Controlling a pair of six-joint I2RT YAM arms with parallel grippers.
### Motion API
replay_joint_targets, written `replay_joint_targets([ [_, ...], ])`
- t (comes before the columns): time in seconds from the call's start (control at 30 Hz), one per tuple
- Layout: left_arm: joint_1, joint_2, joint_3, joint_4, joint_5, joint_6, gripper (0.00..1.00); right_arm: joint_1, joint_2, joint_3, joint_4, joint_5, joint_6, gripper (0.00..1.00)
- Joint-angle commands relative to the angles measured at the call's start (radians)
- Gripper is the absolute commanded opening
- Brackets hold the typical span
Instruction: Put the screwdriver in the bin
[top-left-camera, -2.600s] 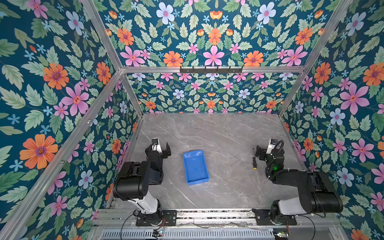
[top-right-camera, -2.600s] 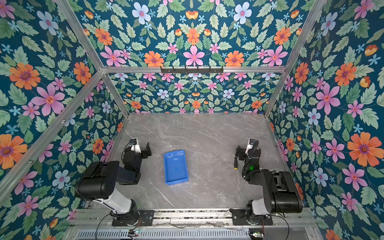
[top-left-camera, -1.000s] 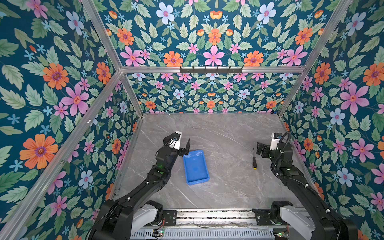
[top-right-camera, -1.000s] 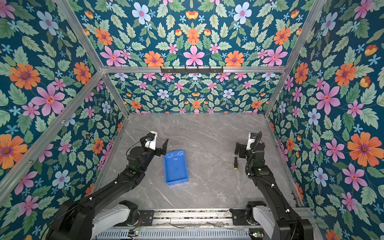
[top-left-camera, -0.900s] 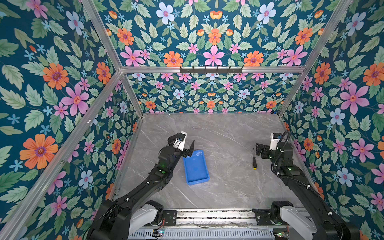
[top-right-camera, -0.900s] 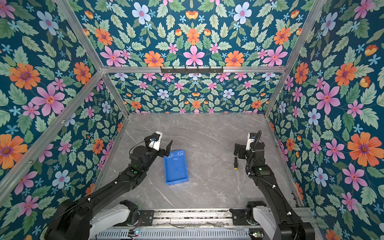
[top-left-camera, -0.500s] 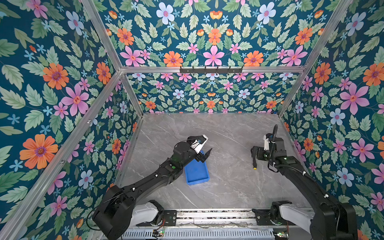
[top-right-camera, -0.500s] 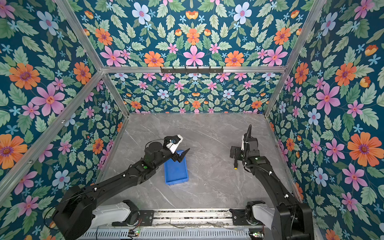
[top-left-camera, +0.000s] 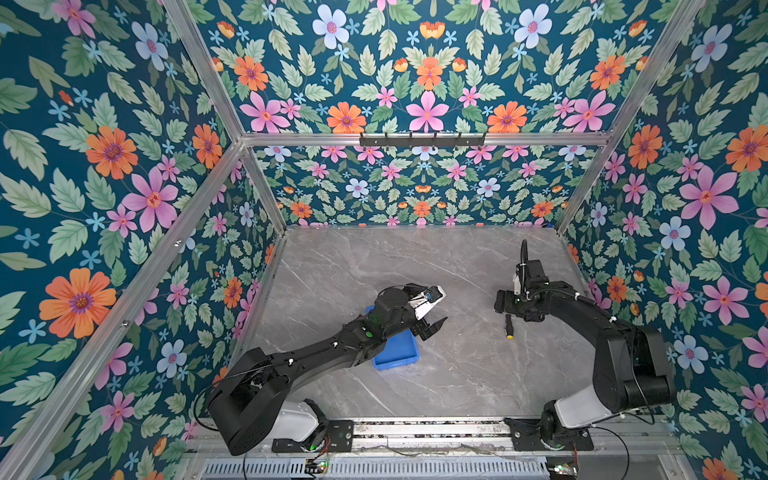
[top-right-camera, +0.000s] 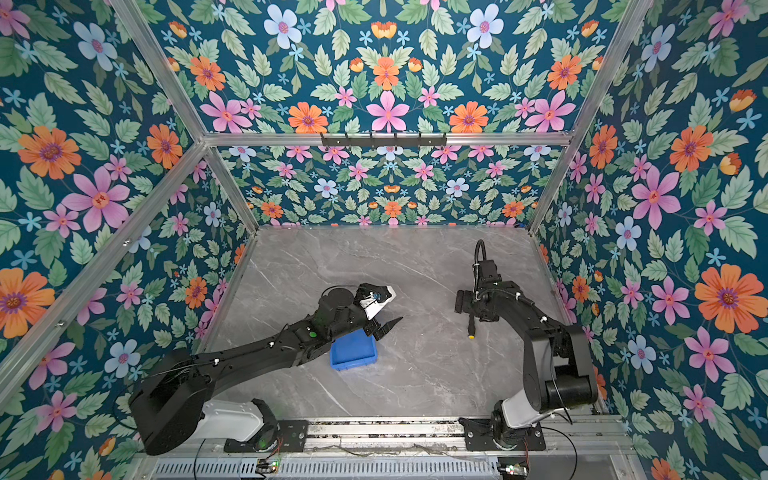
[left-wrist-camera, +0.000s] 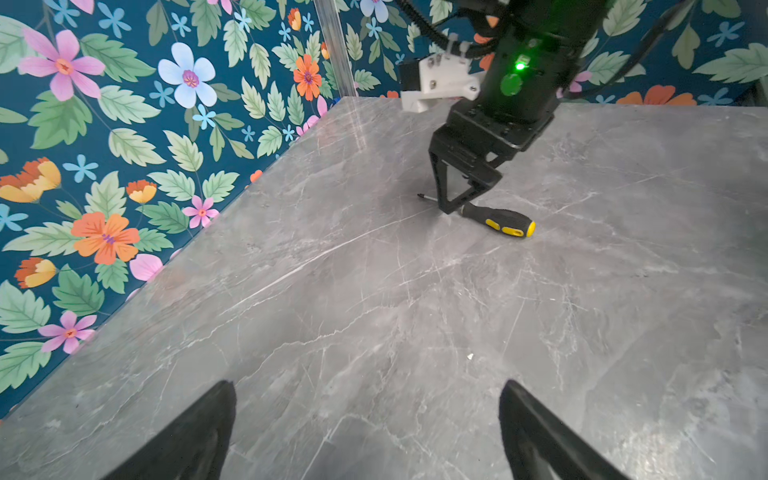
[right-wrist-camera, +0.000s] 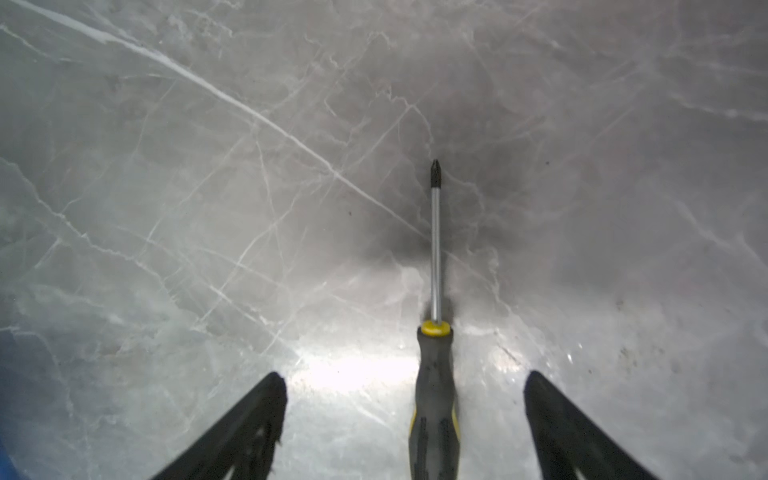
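The screwdriver (top-left-camera: 508, 326) lies flat on the grey marble table at the right, its yellow butt toward the front; it shows too in the other top view (top-right-camera: 471, 328). My right gripper (top-left-camera: 507, 312) (right-wrist-camera: 405, 377) points down over it, open. Its fingers straddle the black-and-yellow handle (right-wrist-camera: 434, 395) without touching it, and the shaft runs ahead. The blue bin (top-left-camera: 397, 353) (top-right-camera: 353, 353) sits left of centre, mostly hidden under my left arm. My left gripper (top-left-camera: 439, 309) (left-wrist-camera: 368, 386) is open and empty just past the bin's right side, facing the screwdriver (left-wrist-camera: 498, 220) and the right gripper (left-wrist-camera: 451, 205).
Floral walls with aluminium posts close in the table on three sides. A black hook rail (top-left-camera: 422, 139) hangs on the back wall. Bare marble (top-left-camera: 461, 365) separates the bin from the screwdriver.
My left arm has swung right, from beside the bin's left edge across it to its right side. My right gripper has come down around the screwdriver's handle.
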Motion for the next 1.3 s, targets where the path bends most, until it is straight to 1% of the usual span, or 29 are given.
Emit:
replay_joint_targets([
  [0.0, -0.005, 0.011, 0.005, 0.017, 0.005, -0.01, 1.0, 0.0, 0.055, 0.037, -0.037, 0.033, 0.024, 0.77],
  [0.07, -0.009, 0.017, 0.004, 0.017, -0.009, -0.004, 1.0, 0.0, 0.093, 0.066, -0.057, 0.044, 0.024, 0.7],
  [0.1, -0.009, 0.017, 0.004, 0.017, -0.014, 0.0, 1.0, 0.0, 0.14, 0.083, -0.072, 0.048, 0.026, 0.67],
  [0.17, -0.009, 0.017, 0.003, 0.017, -0.022, 0.004, 1.0, -0.001, 0.181, 0.111, -0.096, 0.056, 0.029, 0.56],
  [0.33, -0.011, 0.02, 0.0, 0.012, -0.018, 0.002, 1.0, 0.0, 0.222, 0.124, -0.11, 0.058, 0.032, 0.37],
  [0.67, -0.011, 0.036, -0.001, 0.023, -0.016, 0.004, 1.0, 0.0, 0.226, 0.119, -0.121, 0.076, 0.039, 0.14],
  [0.87, -0.011, 0.033, -0.01, 0.032, -0.016, -0.01, 1.0, 0.0, 0.207, 0.123, -0.124, 0.089, 0.039, 0.06],
  [1.03, -0.011, 0.036, -0.01, 0.045, -0.031, -0.045, 1.0, 0.0, 0.177, 0.123, -0.133, 0.088, 0.033, 0.04],
  [1.1, -0.011, 0.035, -0.007, 0.054, -0.051, -0.069, 1.0, 0.0, 0.149, 0.122, -0.137, 0.089, 0.024, 0.03],
  [1.17, -0.011, 0.036, -0.008, 0.086, -0.082, -0.122, 1.0, 0.0, 0.11, 0.103, -0.119, 0.074, 0.012, 0.03],
  [1.23, -0.009, 0.04, -0.007, 0.124, -0.107, -0.184, 1.0, 0.0, 0.02, 0.082, -0.094, 0.056, -0.006, 0.03],
  [1.27, -0.01, 0.045, -0.004, 0.144, -0.099, -0.211, 1.0, 0.0, -0.014, 0.069, -0.08, 0.044, -0.018, 0.03],
])
